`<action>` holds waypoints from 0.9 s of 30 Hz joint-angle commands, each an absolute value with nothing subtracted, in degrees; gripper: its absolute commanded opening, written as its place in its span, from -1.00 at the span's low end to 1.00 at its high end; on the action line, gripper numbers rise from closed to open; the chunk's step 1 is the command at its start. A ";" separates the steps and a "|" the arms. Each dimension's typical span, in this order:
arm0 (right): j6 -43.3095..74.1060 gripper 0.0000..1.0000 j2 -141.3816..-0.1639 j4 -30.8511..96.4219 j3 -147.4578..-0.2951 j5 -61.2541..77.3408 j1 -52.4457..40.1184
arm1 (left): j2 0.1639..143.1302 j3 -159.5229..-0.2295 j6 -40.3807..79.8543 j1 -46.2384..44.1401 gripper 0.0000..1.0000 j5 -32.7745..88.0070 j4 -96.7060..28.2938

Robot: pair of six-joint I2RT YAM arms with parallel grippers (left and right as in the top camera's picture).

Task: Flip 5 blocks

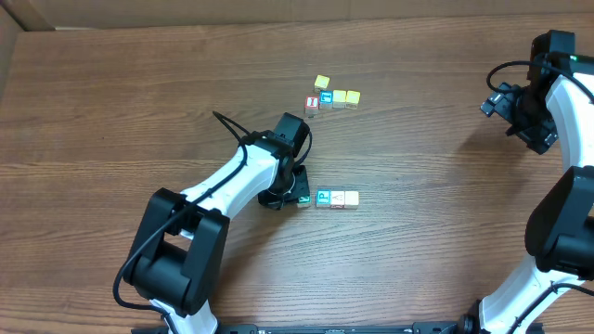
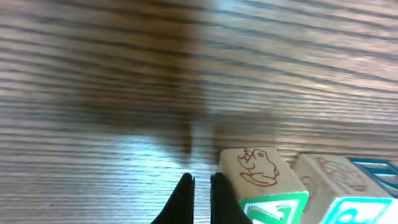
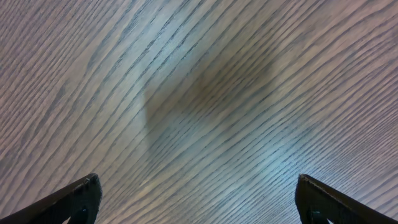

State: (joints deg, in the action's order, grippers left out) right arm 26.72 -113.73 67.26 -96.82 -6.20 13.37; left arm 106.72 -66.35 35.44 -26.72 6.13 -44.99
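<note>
Shows a brown wood-grain worktop, grain running side to side under soft, even light. Carries a pale sheen and blurred shadow in the close wrist views. Gives way to a paler tan surface at the far left corner. Ends in a dark strip along the near edge.

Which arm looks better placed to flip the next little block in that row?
Left. The left gripper, shut, sits right beside the row's end block; the right gripper hangs open over the table, far from every block.
</note>
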 commanded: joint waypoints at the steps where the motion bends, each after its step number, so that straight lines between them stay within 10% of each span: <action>1: 26.52 1.00 -112.18 67.13 -97.69 -6.33 13.52 | 105.65 -65.95 34.94 -27.57 -0.92 7.35 -44.31; 27: 26.52 1.00 -112.20 67.13 -97.69 -6.33 13.52 | 105.62 -66.92 24.64 -28.10 -0.92 6.50 -42.00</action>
